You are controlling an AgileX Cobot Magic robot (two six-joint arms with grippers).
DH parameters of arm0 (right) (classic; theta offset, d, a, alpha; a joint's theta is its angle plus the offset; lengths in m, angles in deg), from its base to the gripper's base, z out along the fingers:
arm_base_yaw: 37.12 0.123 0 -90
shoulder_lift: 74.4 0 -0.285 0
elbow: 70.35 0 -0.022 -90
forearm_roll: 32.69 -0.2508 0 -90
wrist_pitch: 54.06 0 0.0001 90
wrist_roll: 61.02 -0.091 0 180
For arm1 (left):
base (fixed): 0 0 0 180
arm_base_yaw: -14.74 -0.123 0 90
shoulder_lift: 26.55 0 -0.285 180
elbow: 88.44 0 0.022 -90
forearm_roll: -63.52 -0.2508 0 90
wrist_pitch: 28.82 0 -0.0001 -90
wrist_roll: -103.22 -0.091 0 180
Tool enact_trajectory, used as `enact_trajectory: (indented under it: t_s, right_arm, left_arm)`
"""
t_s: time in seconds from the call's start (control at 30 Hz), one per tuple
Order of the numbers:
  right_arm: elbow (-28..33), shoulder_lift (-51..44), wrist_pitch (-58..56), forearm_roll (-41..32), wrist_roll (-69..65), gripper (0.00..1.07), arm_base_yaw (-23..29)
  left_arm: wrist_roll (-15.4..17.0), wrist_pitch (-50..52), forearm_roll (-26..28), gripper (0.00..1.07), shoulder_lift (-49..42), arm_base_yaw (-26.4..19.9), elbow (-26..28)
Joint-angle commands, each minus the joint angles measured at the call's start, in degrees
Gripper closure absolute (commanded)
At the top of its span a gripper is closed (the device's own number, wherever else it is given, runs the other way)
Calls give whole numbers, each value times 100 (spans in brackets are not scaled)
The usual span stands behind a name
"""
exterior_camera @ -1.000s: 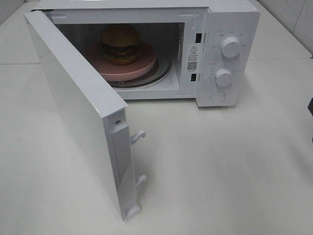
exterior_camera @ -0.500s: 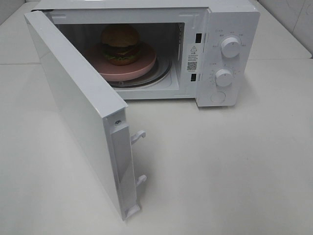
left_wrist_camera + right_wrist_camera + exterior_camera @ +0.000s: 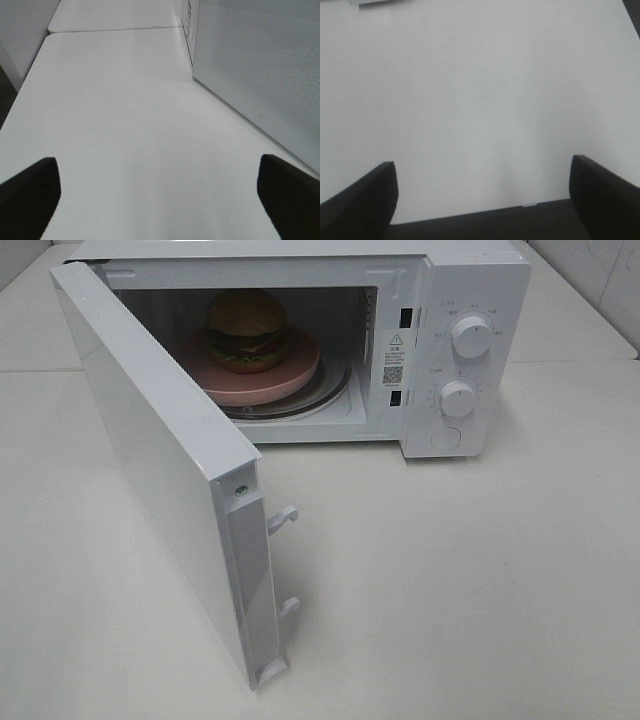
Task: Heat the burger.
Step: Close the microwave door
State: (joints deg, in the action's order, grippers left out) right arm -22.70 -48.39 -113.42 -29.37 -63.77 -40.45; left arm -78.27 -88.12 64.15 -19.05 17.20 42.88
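- The burger (image 3: 247, 330) sits on a pink plate (image 3: 296, 375) inside the microwave (image 3: 480, 280), at about 11 o'clock in the overhead view. The plate rests on the glass turntable (image 3: 335, 392), so the food looks loaded where it needs to be for heating.
- The door (image 3: 150, 460) hangs wide open, swung out toward 7 o'clock with its latch hooks (image 3: 284, 517) bare. I'd judge that closing it is the step in hand.
- The left gripper (image 3: 159, 172) has its jaws spread wide with nothing between them. It is over bare table (image 3: 480, 580) close to the door's dotted panel, which seems a fair spot for pushing the door.
- The right gripper (image 3: 482, 172) is likewise spread and empty above the table.
- Two knobs (image 3: 471, 336) sit at 3 o'clock of the cavity, untouched.
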Motion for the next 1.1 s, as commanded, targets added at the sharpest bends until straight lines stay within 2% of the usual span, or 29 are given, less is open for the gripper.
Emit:
enact_trajectory:
  t_s: [0.03,0.17,0.47,0.5,0.57,1.1]
  right_arm:
    - [74,-407,-109,-69,155,18,-40]
    - [92,-1117,-115,-430,556,18,-34]
    - [92,-1971,-115,-470,619,17,-34]
    - [92,-1971,-115,-470,619,17,-34]
    - [92,-1965,-126,-487,642,9,-17]
    - [92,-1965,-115,-476,619,9,-17]
  left_arm:
    - [17,23,29,4,-109,17,-11]
    - [17,23,29,4,-109,17,-11]
    - [17,23,29,4,-109,17,-11]
    - [17,23,29,4,-109,17,-11]
    - [17,23,29,4,-109,17,-11]
    - [17,23,29,4,-103,17,-11]
